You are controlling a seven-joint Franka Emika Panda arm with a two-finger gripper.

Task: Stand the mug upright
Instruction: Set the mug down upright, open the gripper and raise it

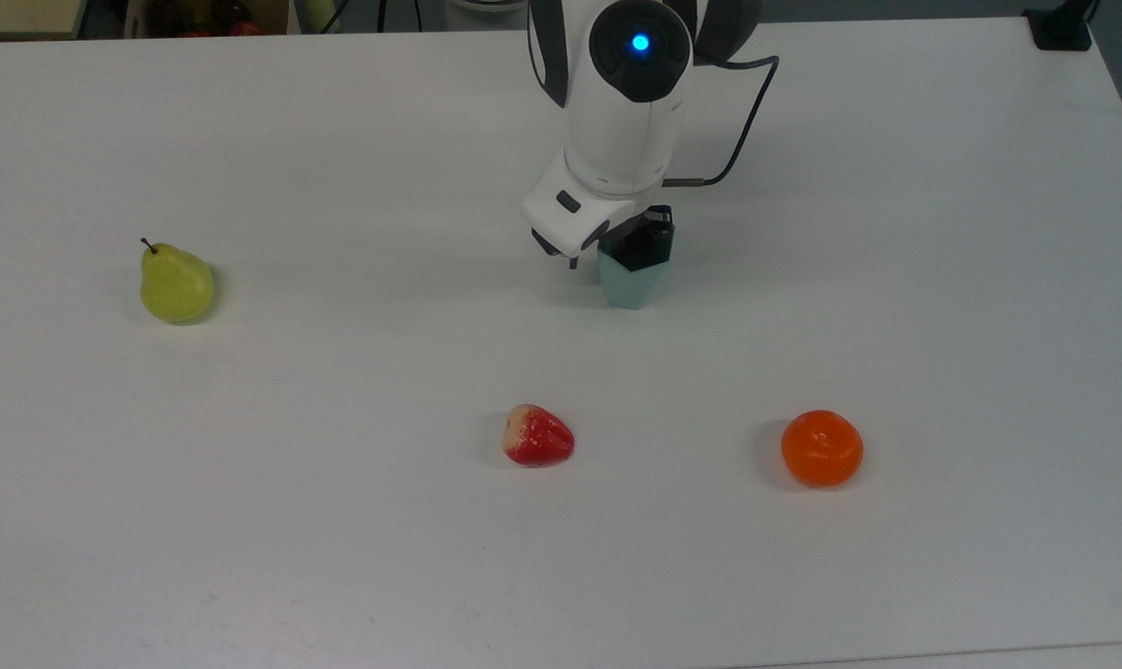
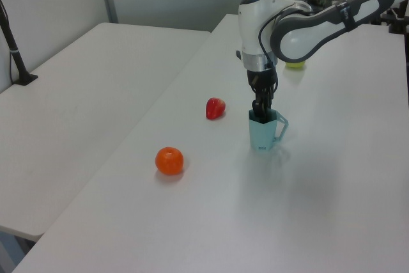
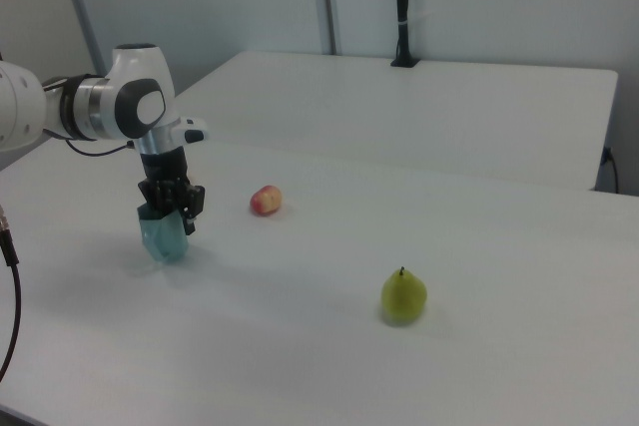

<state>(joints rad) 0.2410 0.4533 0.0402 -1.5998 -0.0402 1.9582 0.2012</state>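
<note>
One pale blue-teal mug [image 2: 262, 135] stands upright on the white table [image 1: 337, 539], faceted, tapering to its base, with a hexagonal rim and a handle on the left view's right. The gripper [image 2: 261, 110] reaches down into its mouth, fingers opening to let go of the rim wall. Taking the mug as landmark in the top view: the strawberry [image 1: 537, 436] lies nearer the camera, the orange [image 1: 822, 449] nearer and to the right, the pear [image 1: 176, 283] far left.
</note>
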